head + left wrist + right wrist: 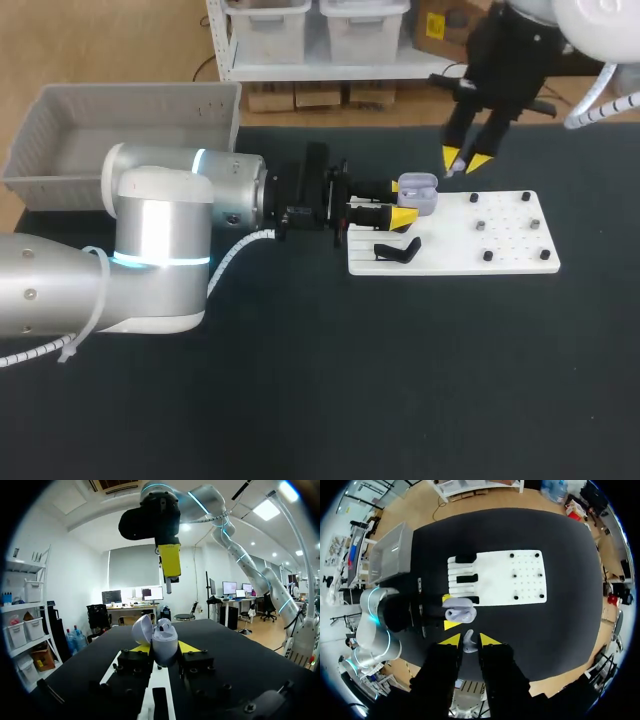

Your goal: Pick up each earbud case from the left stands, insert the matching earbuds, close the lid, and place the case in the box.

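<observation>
Clamping the open, probably light, slick lavender plastic earbud case (420, 192) by its lower shell at ten o'clock on the white board (510, 250), the left claw (406, 201) sat under the right claw (466, 161), which pinched a tiny pale earbud (468, 641).

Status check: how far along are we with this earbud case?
Done: the earbud case is picked up, lid open. In hand: the left gripper is shut on it; the right gripper holds an earbud above it. Left: seat the earbud, close the lid, place the case in the gray box.
</observation>
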Robot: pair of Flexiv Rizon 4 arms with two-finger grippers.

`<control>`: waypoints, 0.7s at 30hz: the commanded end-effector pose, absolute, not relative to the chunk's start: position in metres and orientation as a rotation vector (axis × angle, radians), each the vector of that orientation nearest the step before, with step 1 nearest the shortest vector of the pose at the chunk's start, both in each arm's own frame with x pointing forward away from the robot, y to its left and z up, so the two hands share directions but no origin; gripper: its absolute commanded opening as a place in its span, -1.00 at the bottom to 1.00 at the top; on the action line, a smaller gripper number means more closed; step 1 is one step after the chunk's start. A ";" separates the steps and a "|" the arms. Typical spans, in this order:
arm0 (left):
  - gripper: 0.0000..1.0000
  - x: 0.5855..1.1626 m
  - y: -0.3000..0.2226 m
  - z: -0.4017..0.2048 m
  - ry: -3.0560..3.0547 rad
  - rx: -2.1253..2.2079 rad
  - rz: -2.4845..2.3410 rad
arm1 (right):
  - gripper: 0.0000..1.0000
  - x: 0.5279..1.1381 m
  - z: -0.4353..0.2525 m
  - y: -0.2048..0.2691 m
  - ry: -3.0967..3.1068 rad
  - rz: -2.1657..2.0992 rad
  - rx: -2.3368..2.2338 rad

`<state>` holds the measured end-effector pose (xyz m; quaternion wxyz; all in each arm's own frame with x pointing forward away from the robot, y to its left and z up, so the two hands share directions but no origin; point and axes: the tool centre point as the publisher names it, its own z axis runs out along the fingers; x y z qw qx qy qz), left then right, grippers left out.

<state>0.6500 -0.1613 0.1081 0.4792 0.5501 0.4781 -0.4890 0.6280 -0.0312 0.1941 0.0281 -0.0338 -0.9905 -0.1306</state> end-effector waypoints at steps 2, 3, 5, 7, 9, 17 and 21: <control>-1.00 0.649 -0.161 0.108 1.169 1.340 -1.189 | -1.00 0.630 0.192 -0.013 -3.048 -0.376 -0.026; -1.00 0.649 -0.161 0.108 1.169 1.340 -1.189 | -1.00 0.629 0.191 -0.009 -3.050 -0.367 -0.007; -1.00 0.649 -0.161 0.108 1.169 1.340 -1.189 | -1.00 0.630 0.188 -0.004 -3.059 -0.363 0.035; -1.00 0.649 -0.161 0.108 1.169 1.340 -1.189 | -1.00 0.630 0.186 0.000 -3.067 -0.343 0.082; -1.00 0.649 -0.161 0.108 1.169 1.340 -1.189 | -1.00 0.631 0.185 0.001 -3.062 -0.336 0.120; -1.00 0.649 -0.161 0.108 1.169 1.340 -1.189 | -1.00 0.638 0.183 0.004 -3.048 -0.312 0.211; -1.00 0.649 -0.161 0.108 1.169 1.340 -1.189 | -1.00 0.638 0.181 0.005 -3.045 -0.339 0.192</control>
